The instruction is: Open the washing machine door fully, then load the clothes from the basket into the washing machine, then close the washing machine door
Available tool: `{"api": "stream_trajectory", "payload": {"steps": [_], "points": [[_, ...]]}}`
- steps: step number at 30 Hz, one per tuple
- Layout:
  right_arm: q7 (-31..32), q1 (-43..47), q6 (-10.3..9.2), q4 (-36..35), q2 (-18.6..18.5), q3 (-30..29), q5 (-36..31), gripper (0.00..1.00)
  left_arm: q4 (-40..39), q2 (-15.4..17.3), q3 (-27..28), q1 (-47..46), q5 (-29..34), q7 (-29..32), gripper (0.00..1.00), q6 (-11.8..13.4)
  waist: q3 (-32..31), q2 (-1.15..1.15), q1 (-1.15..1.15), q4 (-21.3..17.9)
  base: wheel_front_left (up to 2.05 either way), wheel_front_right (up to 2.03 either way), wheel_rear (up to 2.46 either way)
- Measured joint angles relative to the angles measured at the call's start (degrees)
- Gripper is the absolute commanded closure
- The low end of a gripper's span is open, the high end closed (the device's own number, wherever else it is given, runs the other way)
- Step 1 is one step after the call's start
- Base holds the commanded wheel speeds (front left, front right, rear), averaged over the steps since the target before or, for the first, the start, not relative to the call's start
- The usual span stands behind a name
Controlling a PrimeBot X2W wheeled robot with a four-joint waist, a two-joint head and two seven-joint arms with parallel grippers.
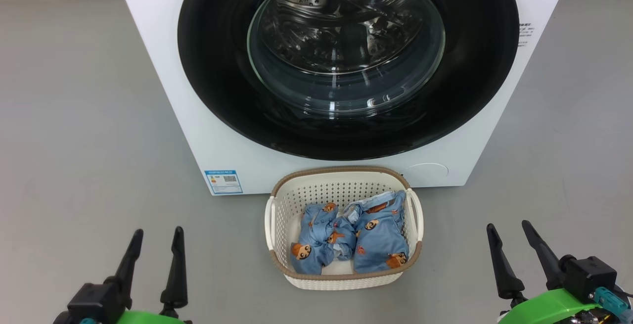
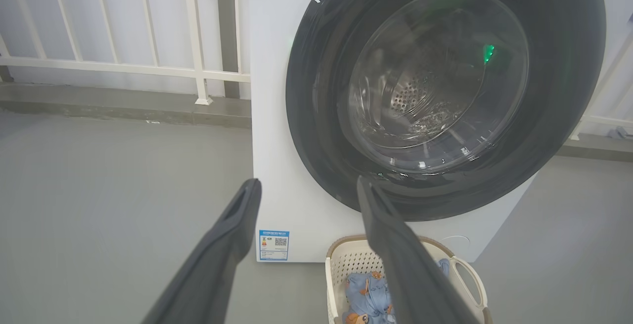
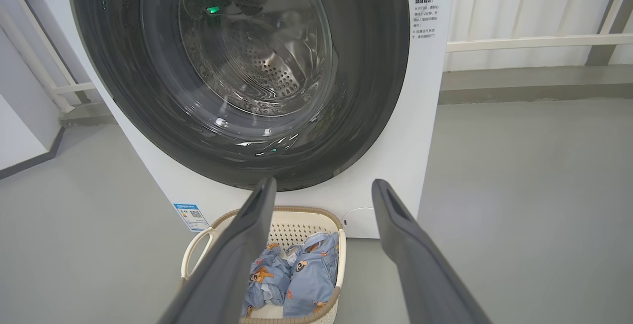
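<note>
Grey floor (image 1: pixel 74 116); white railing (image 2: pixel 118 67) on raised kerb (image 2: pixel 99 101) behind.

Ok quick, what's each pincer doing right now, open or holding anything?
Left pincer: open, holding nothing.
Right pincer: open, holding nothing.

Head high, wrists low, all toward washer (image 1: pixel 267 165)

The left hand (image 1: pixel 157 231) and right hand (image 1: pixel 507 225) are each made of two tapered black fingers (image 1: pixel 174 269), a black mount and green casing (image 1: pixel 554 309); a teal plug (image 1: pixel 606 297) is fitted at the right hand's 4 o'clock.
</note>
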Motion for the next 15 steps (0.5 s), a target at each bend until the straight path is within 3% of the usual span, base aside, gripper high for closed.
{"api": "stream_trajectory", "payload": {"steps": [15], "points": [[-0.5,0.0,0.00,-0.7,0.1,-2.0,-2.5,0.00,1.7,1.0,-0.6,0.2,1.3,-0.6,0.00,0.0,-0.2,0.00,0.00,-0.6,0.00,0.00,0.00]]}}
